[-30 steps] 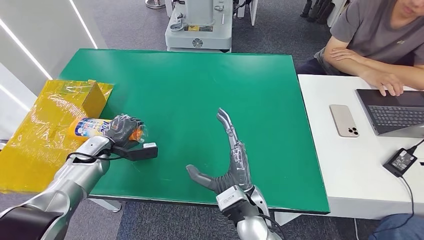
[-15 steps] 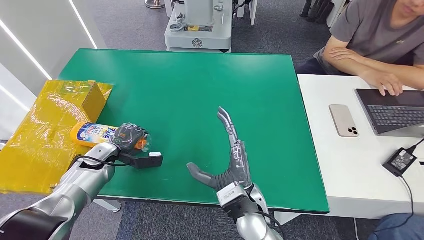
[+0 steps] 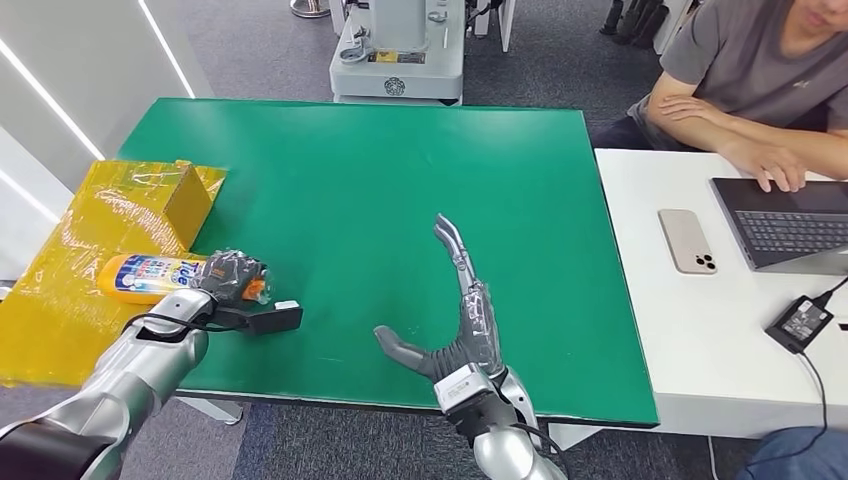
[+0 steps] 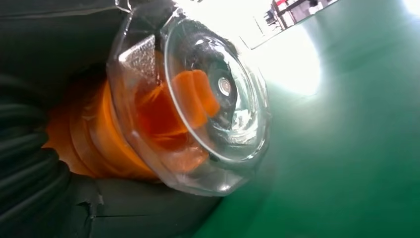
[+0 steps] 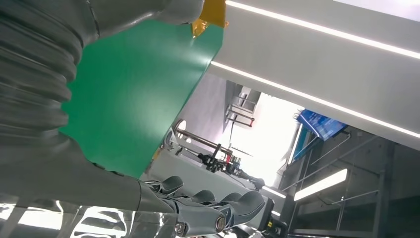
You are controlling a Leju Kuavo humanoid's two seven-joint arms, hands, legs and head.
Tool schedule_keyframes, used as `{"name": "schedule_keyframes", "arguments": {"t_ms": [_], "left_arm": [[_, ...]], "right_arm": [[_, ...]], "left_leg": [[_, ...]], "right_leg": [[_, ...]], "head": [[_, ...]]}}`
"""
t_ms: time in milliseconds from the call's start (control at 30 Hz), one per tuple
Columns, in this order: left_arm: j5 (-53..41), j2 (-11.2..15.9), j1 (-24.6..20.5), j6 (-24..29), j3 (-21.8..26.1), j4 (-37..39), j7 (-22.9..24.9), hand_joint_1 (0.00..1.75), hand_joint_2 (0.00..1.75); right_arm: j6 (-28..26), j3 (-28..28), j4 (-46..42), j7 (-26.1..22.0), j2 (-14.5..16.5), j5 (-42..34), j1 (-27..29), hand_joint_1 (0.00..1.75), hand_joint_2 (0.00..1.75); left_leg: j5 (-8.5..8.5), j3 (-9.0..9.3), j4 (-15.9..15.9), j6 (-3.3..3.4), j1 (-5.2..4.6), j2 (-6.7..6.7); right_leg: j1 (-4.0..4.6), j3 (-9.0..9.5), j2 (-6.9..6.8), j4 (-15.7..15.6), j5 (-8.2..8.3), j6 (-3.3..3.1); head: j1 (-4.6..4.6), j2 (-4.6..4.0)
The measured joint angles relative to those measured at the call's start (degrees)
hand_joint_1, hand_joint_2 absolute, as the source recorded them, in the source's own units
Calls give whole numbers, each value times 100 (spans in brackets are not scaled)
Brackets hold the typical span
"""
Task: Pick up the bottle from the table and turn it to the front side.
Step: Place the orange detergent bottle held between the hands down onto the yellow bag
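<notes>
A yellow bottle [image 3: 150,274] with a blue and white label lies on its side at the left edge of the green table [image 3: 380,170], its body over the yellow wrapped box. My left hand [image 3: 226,279] grips its neck end, just behind the clear cap. The left wrist view looks straight at that clear cap [image 4: 208,99] with an orange nozzle inside, and my dark fingers [image 4: 29,168] wrap the orange neck. My right hand [image 3: 462,315] stands open over the table's near middle, fingers stretched forward, thumb out to the left; its fingers [image 5: 218,210] hold nothing.
A yellow wrapped box [image 3: 90,250] lies on the table's left end. A white desk [image 3: 700,330] to the right carries a phone [image 3: 688,240], a laptop [image 3: 785,222] and a charger [image 3: 800,322]; a person [image 3: 760,70] sits there. A machine base [image 3: 398,55] stands behind the table.
My left hand has pulled the bottle leftward and slightly down, so more of its body now lies over the yellow box. The right hand has not moved.
</notes>
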Motion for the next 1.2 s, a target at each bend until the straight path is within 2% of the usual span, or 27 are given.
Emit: {"name": "schedule_keyframes", "arguments": {"t_ms": [33,67,767,1033,1200], "left_arm": [[-9,28,-1,19,0,1,-6,36,175],[-21,57,-4,30,0,2,-13,2,175],[-372,247,-187,100,0,2,15,0,175],[-546,417,-305,128,1,2,142,0,175],[-750,626,-529,127,1,0,273,0,175]], "right_arm": [[2,-1,0,0,0,0,0,0,175],[4,-1,0,0,0,0,1,0,175],[-97,-37,-154,80,0,96,137,0,175],[-122,-67,-262,125,0,111,213,0,175],[-119,-115,-303,138,-1,169,249,0,175]], "left_leg": [[0,0,0,0,0,-1],[0,0,0,0,0,-2],[0,3,0,-1,0,0],[0,2,0,0,0,-1],[1,3,0,-2,0,1]], "right_leg": [[0,0,-2,0,0,0],[0,0,-3,0,0,0],[0,0,0,0,-1,-1],[0,0,0,0,-1,-1],[1,-1,1,0,0,-2]], "head": [[1,0],[1,0],[0,0],[0,0],[0,0]]}}
